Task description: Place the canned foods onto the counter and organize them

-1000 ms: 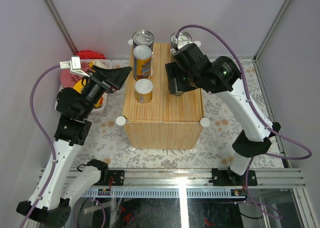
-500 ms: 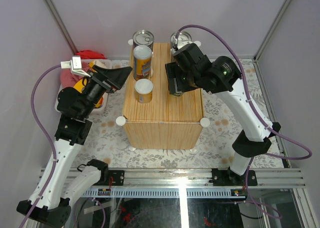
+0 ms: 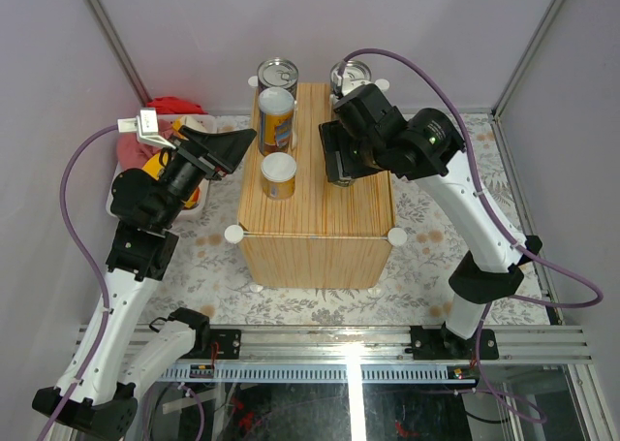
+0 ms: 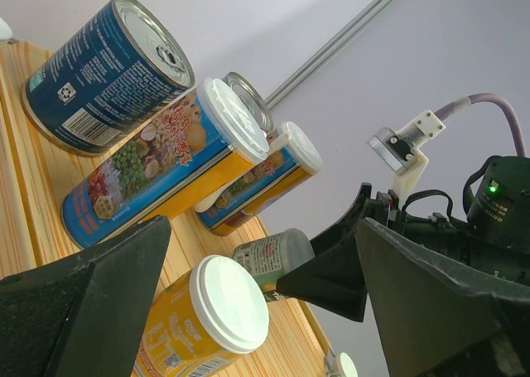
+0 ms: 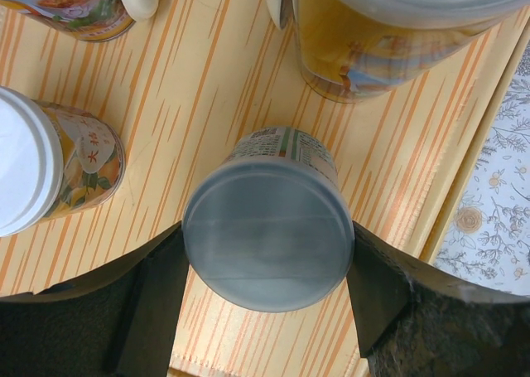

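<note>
1. Notes no shift of the right arm since a second ago; finds the left arm and every visible can unmoved.
2. Finds the right gripper clenched on a small can, fingers pressed to both sides of its grey lid. Places it upright over the counter's right half, green-and-white label showing; cannot tell whether resting or just lifted.
3. Finds the left gripper released, jaws wide, nothing between, hovering off the counter's left side.
4. Records a silver-topped blue can at the far left corner and another silver-topped can at the far right.
5. Records a tall orange-yellow can and a shorter can, both white-lidded and upright, on the left half.
</note>
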Robot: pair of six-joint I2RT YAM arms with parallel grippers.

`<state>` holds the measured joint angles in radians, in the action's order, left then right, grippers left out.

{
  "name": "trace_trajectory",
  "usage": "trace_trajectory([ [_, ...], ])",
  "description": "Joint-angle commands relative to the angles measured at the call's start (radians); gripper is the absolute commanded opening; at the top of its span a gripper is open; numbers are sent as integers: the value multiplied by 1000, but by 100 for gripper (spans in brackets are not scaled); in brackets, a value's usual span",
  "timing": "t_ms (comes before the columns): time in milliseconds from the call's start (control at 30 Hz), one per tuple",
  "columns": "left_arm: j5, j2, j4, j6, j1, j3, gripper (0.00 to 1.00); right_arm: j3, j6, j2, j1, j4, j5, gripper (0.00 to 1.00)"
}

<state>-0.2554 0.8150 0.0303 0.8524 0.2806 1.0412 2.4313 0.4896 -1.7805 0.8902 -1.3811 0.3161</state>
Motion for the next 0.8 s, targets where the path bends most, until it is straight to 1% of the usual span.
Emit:
trace_trajectory([
  [0, -23, -5, 30, 2, 3, 11, 94, 15, -33, 10, 8, 24, 22, 66],
  [67, -24, -4, 30, 2, 3, 14, 94, 15, -34, 10, 9, 25, 22, 70],
  [167, -25, -3, 29, 4, 3, 15, 94, 14, -34, 10, 8, 24, 24, 74],
  [200, -25, -3, 29, 4, 3, 15, 94, 13, -37, 11, 8, 26, 27, 78],
  [300, -24, -3, 28, 4, 5, 15, 94, 10, -39, 11, 8, 28, 28, 81],
  [367, -25, -3, 27, 4, 2, 15, 94, 1, -40, 14, 8, 32, 30, 86],
  [400, -23, -3, 26, 4, 3, 14, 94, -4, -42, 15, 8, 35, 31, 87],
  [767, -20, -10, 24, 2, 3, 5, 94, 5, -31, 48, 7, 64, 65, 86],
])
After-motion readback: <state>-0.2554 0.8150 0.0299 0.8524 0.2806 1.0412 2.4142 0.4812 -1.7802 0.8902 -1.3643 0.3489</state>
